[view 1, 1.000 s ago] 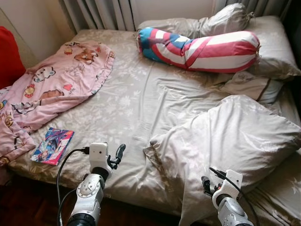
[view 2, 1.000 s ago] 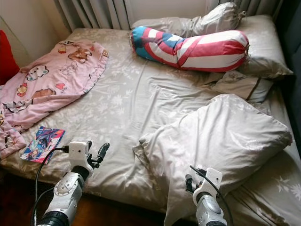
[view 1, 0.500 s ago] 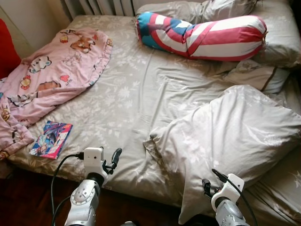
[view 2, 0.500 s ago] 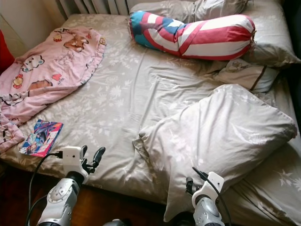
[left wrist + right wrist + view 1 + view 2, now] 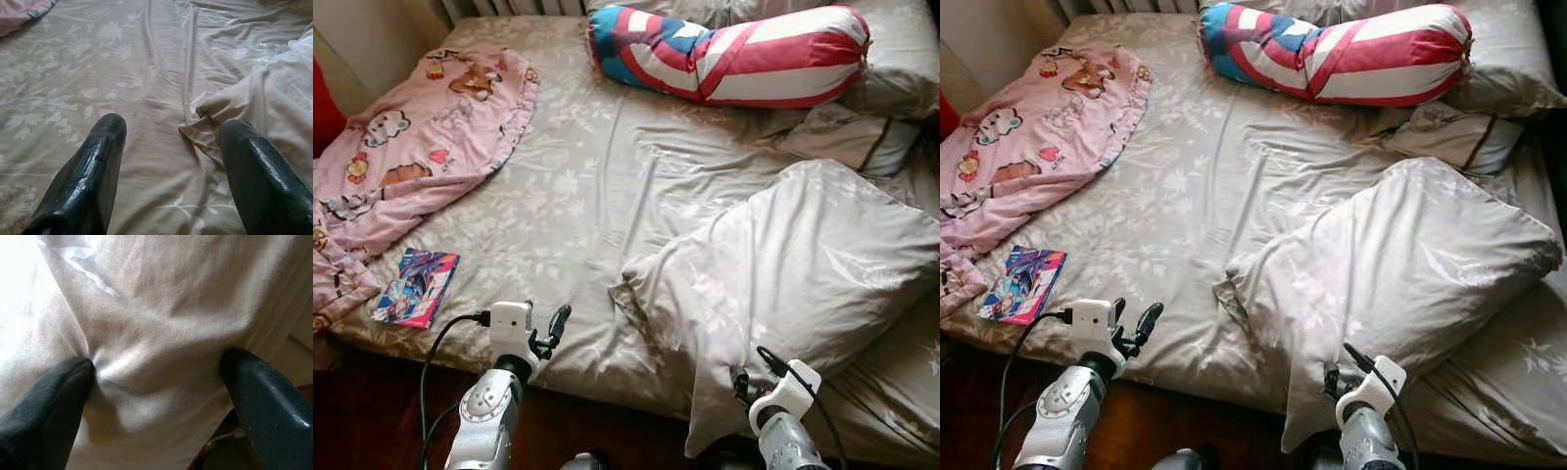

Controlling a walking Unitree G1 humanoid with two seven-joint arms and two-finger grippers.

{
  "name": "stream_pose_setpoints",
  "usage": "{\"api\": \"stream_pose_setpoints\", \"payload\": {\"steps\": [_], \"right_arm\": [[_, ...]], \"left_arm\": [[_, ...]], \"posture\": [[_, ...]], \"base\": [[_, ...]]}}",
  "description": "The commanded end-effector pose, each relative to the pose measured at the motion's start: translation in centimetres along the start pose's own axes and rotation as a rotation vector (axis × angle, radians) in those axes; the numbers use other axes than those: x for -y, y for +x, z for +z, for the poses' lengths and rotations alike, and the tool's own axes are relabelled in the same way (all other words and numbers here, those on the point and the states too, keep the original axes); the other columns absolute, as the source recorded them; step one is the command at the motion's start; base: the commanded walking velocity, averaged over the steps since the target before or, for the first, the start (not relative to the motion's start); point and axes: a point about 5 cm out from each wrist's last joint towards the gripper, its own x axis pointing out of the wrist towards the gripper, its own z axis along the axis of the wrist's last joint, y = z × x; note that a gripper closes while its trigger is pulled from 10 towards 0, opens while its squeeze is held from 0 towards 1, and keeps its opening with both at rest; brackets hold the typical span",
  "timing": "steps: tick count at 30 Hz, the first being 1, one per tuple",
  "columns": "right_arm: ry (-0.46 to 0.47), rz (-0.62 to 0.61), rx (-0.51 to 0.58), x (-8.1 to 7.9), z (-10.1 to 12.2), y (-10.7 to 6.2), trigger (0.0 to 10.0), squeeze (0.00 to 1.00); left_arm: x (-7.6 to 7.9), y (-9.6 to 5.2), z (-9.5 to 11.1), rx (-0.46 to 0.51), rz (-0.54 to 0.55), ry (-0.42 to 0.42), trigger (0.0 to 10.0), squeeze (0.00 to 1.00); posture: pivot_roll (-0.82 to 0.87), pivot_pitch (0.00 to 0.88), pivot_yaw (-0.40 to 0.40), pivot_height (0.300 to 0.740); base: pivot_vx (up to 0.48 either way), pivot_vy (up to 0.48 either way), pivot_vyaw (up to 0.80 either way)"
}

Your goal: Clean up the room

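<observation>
Fingers of the right gripper (image 5: 156,377) stay spread around a fold of the large pillow (image 5: 803,264) at the bed's (image 5: 597,196) near edge; the left gripper (image 5: 168,147) remains open above the sheet. The camera has tilted down.

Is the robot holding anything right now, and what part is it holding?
Nothing is gripped yet. The right gripper is open, its fingers on either side of a fold at the big pillow's near edge. The left gripper is open above the bedsheet.
</observation>
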Motion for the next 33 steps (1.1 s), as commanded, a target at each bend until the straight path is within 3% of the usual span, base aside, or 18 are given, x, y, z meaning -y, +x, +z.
{"api": "stream_pose_setpoints", "payload": {"steps": [1,13,19,21,33], "right_arm": [[0.028,-0.02,-0.046,0.2,-1.5,-0.3,10.0,1.0],[0.076,-0.074,-0.006,1.4,-1.4,-0.6,10.0,1.0],[0.135,-0.041,0.036,1.3,-0.8,-0.5,10.0,1.0],[0.128,-0.044,0.01,1.3,-1.2,-0.5,10.0,0.0],[0.046,-0.056,-0.081,1.5,-3.2,-1.0,10.0,0.0]], "left_arm": [[-0.7,-0.7,-0.5,-0.037,0.014,0.006,10.0,0.0],[-0.6,-0.3,-0.1,-0.04,0.001,0.01,10.0,0.0],[-0.5,-0.2,0.0,-0.04,-0.006,0.009,10.0,0.0],[-0.6,-0.2,0.1,-0.04,-0.005,0.013,10.0,0.0],[-0.4,-1.0,0.8,-0.015,-0.03,0.042,10.0,0.0]], "posture": [[0.15,0.267,0.136,0.74],[0.15,0.255,0.146,0.74],[0.14,0.252,0.15,0.74],[0.15,0.251,0.15,0.74],[0.18,0.289,0.168,0.74]], "base": [[0.0,0.0,0.0],[0.0,0.0,0.0],[0.0,0.0,0.0],[0.0,0.0,0.0],[0.0,0.0,0.0]]}}
